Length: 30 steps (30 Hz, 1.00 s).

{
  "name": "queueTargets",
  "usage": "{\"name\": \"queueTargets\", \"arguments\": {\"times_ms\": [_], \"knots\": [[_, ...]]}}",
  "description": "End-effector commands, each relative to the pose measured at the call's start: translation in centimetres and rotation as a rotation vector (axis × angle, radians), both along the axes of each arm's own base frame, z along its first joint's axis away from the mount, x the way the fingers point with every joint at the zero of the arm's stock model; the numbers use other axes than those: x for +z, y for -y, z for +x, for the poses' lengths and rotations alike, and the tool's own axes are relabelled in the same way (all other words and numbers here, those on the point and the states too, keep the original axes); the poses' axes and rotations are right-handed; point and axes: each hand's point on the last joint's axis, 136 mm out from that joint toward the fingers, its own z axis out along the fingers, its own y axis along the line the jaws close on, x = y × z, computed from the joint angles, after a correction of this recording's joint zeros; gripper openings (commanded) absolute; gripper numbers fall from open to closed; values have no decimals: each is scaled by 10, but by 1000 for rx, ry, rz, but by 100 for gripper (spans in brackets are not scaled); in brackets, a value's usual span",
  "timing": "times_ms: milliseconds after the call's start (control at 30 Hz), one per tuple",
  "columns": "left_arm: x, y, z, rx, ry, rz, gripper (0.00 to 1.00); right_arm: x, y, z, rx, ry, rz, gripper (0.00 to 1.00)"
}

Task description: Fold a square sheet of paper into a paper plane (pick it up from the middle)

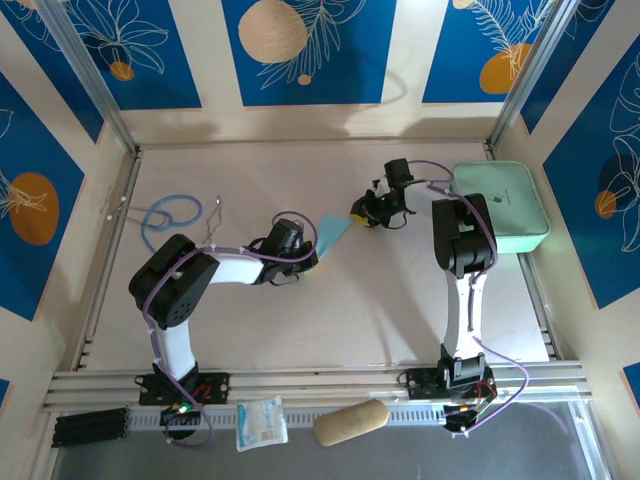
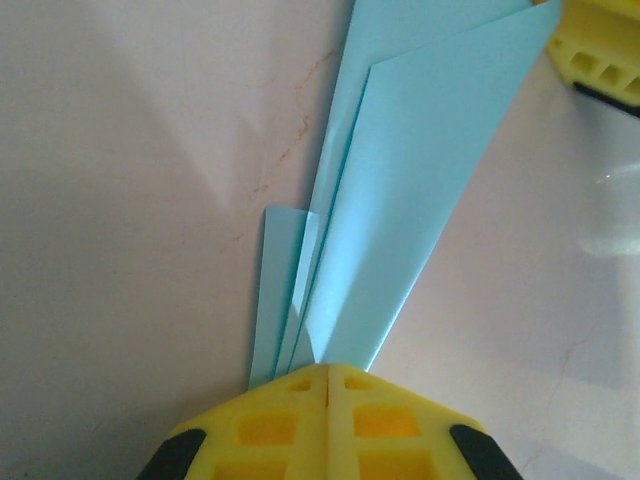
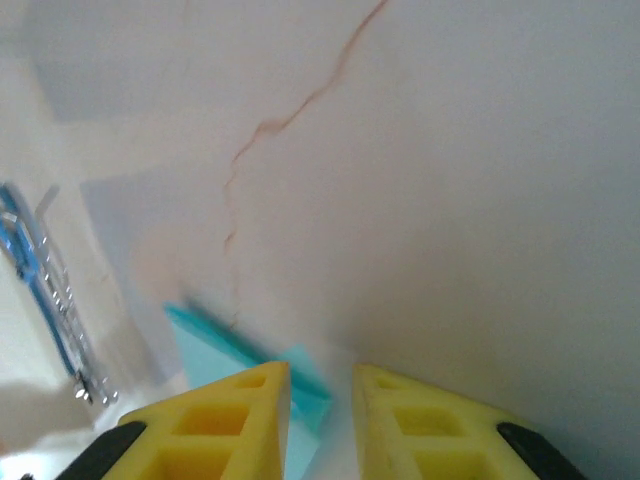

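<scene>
We see the left pincer [image 2: 328, 372] clamped on the light-blue folded paper plane's [image 2: 400, 180] narrow end, mid-tabletop [image 2: 130, 200]; right pincer [image 3: 320, 370] slightly apart beside its wide end; risk: a mistimed pinch misses, or opposing pulls tear the creases.

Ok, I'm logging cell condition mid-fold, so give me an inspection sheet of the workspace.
Surface: beige table with a thin brown line across it.
Job's things: light-blue folded plane, between the claws.
Clutter: mint case far right; packet and tan roll on the near rail.
Claws: left claw shut on the plane's end; right claw open, with the plane beside one finger.
Cables: purple cables along both arms; blue loop far left.
Surroundings: blue leaf-print panels.
</scene>
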Motion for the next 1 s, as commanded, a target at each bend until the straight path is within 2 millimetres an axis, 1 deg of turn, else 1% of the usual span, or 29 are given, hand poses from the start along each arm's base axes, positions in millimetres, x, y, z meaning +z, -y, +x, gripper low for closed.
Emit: {"name": "queueTargets", "arguments": {"times_ms": [0,33,100,200,233,333,400,467,600,767,833,967], "knots": [[-49,-33,-34,-6,-176,166,0,46,12,5,-13,127,-41,25],[-48,-32,-33,-8,-173,162,0,55,8,0,-2,155,-35,25],[-45,-29,-32,-13,-170,155,0,64,-2,-13,31,180,-19,24],[-42,-26,-30,-16,-167,143,1,67,-32,-41,105,173,37,22],[-41,-26,-30,-16,-165,139,0,63,-44,-51,132,160,56,21],[-36,-24,-27,-17,-156,131,0,50,-71,-71,182,115,83,17],[-32,-22,-27,-20,-150,124,1,41,-84,-77,199,92,90,15],[-30,-21,-25,-18,-148,119,0,31,-93,-80,212,63,98,13],[-25,-19,-23,-17,-140,105,0,11,-100,-79,216,20,91,11],[-12,-15,-19,-21,-120,76,1,-14,-93,-82,197,-39,22,10],[-1,-10,-16,-31,-104,44,2,-22,-89,-85,191,-65,-5,10],[38,12,-5,-94,-7,-76,9,-34,-82,-94,182,-114,-40,9]]}}
